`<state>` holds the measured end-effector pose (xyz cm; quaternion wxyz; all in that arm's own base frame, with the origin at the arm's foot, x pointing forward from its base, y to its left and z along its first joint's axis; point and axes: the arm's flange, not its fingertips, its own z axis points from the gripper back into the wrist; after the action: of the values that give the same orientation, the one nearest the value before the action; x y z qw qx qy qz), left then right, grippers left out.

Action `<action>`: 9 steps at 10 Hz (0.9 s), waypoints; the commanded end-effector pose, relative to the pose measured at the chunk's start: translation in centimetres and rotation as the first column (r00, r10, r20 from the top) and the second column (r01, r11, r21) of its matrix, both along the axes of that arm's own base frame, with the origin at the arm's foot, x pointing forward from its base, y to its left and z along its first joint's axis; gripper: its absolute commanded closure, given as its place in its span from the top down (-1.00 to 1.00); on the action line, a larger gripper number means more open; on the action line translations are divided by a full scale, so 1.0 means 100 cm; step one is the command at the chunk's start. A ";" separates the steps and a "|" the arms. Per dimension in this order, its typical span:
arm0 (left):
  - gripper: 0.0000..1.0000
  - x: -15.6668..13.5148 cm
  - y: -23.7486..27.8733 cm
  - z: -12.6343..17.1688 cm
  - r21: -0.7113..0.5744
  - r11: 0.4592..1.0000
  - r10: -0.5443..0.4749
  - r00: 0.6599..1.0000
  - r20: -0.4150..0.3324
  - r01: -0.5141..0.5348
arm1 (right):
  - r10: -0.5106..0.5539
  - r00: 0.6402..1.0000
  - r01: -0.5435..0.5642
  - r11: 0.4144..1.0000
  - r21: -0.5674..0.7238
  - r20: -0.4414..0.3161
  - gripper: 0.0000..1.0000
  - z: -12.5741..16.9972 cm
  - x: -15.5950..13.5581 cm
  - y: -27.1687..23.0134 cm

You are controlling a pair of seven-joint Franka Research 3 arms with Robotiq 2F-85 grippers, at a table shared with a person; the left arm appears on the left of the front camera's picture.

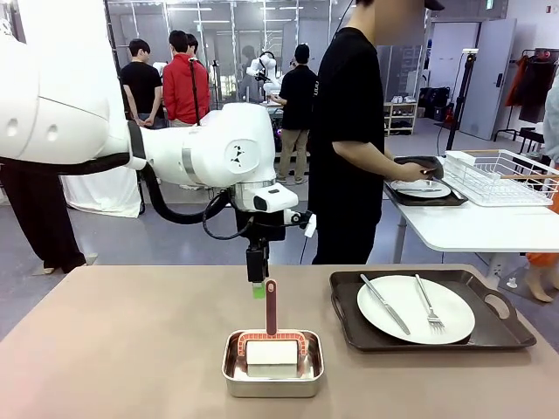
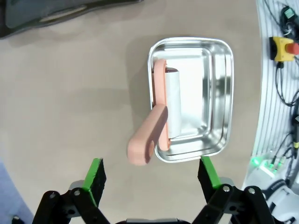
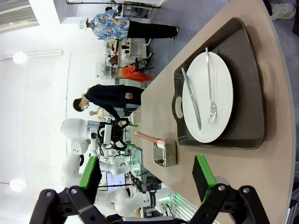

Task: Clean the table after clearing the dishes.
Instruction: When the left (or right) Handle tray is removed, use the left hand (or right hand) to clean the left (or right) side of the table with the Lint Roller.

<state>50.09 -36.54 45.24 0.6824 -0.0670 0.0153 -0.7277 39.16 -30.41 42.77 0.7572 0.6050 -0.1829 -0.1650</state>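
On the beige table [image 1: 122,349], at the right, lies a dark tray [image 1: 348,325] with a white plate [image 1: 416,308], a knife [image 1: 384,304] and a fork [image 1: 428,305]. A person at the far side holds a dark object over a second tray with a plate [image 1: 421,188] on the white side table. My left gripper [image 1: 258,288] hangs open just left of the pink handle [image 1: 271,307] of a white roller lying in a steel pan [image 1: 272,377]. The left wrist view has the gripper [image 2: 152,175] open short of the handle's [image 2: 145,142] end, not touching it. My right gripper [image 3: 145,172] is open and empty, well off from the plate [image 3: 210,95].
A white wire rack [image 1: 500,175] stands on the white side table [image 1: 472,231] at the back right. The steel pan [image 2: 219,93] sits near the table's front edge. Several people stand far behind. Bare table top [image 2: 70,93] stretches left of the pan.
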 end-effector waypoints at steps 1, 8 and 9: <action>1.00 0.009 -0.011 0.001 0.035 0.999 0.001 0.999 -0.044 0.000 | -0.001 1.000 0.001 1.000 -0.001 0.003 1.00 0.003 -0.001 0.000; 1.00 0.012 -0.031 -0.016 0.082 0.997 -0.007 0.995 -0.098 0.015 | -0.001 1.000 0.001 1.000 -0.001 0.003 1.00 0.003 -0.001 0.000; 1.00 0.011 -0.031 -0.019 0.080 0.997 -0.007 0.995 -0.100 0.015 | -0.001 1.000 0.001 1.000 -0.001 0.003 1.00 0.003 -0.001 0.000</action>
<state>51.15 -39.47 43.07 0.6747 -0.0852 0.0674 -0.7300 39.16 -30.40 42.77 0.7572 0.6050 -0.1829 -0.1650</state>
